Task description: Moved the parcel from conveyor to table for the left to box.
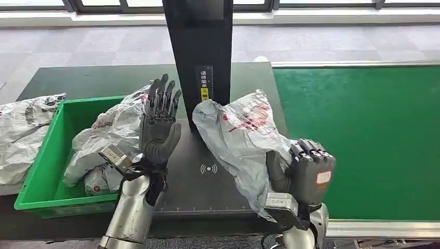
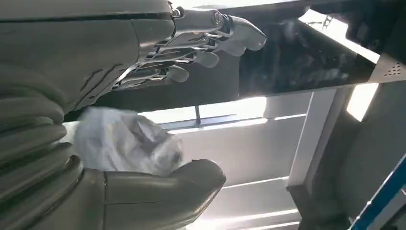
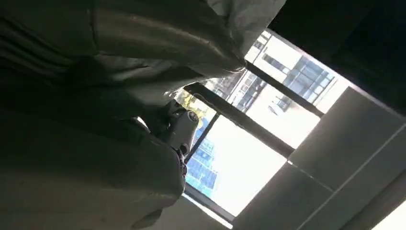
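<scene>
1. Parcels: one grey parcel (image 1: 240, 136) held by the right hand (image 1: 306, 174), fingers curled on its lower edge, above the dark surface (image 1: 197, 176) at 5 o'clock of centre.
2. Left hand (image 1: 160, 122): raised, palm toward the parcel, fingers spread and holding nothing.
3. One green bin (image 1: 44, 166) at 8 o'clock holds crumpled bagged parcels (image 1: 111, 132); their number cannot be told. More grey bags (image 1: 23, 129) lie cut off at 9 o'clock.
4. One black scanner post (image 1: 200, 57) stands at 12 o'clock, behind the held parcel; the green conveyor (image 1: 373, 135) lies at 3 o'clock.
</scene>
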